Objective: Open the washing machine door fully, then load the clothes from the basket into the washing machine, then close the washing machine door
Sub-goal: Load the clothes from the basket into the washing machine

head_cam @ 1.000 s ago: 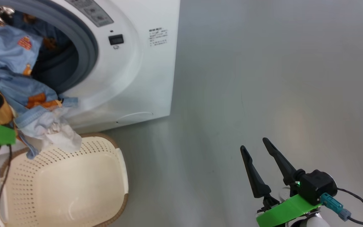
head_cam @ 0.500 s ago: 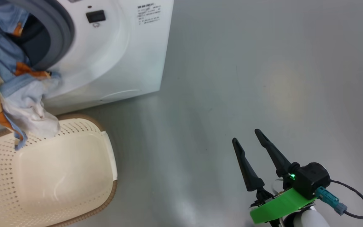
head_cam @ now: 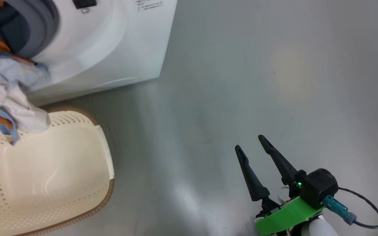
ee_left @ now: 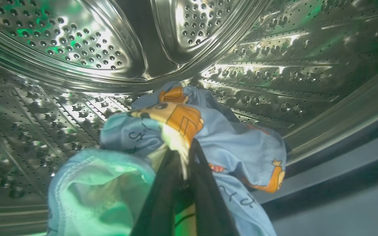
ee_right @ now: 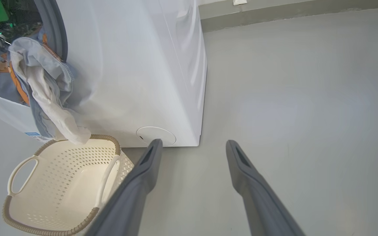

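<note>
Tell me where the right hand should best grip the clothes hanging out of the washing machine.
Probably the clothes at their white tail, which dangles narrow and free over the basket. Come from the open floor side; the washing machine stands close behind it.

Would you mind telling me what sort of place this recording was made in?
Probably a laundry area, perhaps a bare test room: a white front-loading washing machine stands on a plain grey floor, a perforated basket sits before it, and clothes hang out of it.
</note>
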`<state>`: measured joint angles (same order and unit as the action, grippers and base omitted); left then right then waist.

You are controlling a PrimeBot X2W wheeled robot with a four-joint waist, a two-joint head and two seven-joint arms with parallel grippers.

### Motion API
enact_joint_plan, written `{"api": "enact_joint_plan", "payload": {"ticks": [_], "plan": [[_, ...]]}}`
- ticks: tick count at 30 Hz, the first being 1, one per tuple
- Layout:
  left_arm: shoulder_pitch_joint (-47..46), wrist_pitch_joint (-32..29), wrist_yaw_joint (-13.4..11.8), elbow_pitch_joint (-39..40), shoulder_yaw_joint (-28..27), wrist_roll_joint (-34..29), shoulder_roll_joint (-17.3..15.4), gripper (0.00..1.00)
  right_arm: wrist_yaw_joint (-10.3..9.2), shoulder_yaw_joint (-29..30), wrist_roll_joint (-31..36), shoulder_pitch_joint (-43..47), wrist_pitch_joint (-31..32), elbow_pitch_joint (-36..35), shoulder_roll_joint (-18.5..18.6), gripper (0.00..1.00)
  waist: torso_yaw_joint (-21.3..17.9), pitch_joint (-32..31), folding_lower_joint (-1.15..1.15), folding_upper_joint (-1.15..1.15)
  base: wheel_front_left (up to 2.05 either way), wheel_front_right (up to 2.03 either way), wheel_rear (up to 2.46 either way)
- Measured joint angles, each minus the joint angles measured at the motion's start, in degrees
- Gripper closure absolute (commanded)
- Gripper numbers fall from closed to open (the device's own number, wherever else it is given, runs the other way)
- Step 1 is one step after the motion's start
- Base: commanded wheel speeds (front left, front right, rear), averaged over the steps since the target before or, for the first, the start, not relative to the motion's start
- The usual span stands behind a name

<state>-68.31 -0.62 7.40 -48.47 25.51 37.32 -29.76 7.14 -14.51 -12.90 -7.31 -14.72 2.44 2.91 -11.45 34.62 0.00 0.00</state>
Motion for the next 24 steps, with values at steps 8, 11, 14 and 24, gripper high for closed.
{"api": "enact_joint_plan", "payload": {"ticks": [8,11,14,24], "plan": [[-5.6,-0.7,0.0,-1.7,2.4,2.2,-0.2,1.0,0.0,-1.9,-0.4,0.0,0.0,-0.9,0.0,0.0,-0.2,3.7,0.0,0.0,0.0,0.0,0.0],[-7.2,2.7,0.0,-1.8,3.4,1.7,-0.7,1.0,0.0,-2.4,-0.6,0.0,0.0,-1.2,0.0,0.0,-0.5,4.9,0.0,0.0,0.0,0.0,0.0],[-8.5,8.9,0.0,-1.5,4.3,0.3,-1.6,1.0,0.0,-3.0,-1.0,0.0,0.0,-1.5,0.0,0.0,-0.8,5.9,0.0,0.0,0.0,0.0,0.0],[-10.0,15.3,0.0,14.4,-2.3,-7.0,-4.0,1.0,0.0,-3.4,-1.4,0.0,0.0,-2.4,0.0,0.0,-2.0,8.3,0.0,0.0,0.0,0.0,0.0]]}}
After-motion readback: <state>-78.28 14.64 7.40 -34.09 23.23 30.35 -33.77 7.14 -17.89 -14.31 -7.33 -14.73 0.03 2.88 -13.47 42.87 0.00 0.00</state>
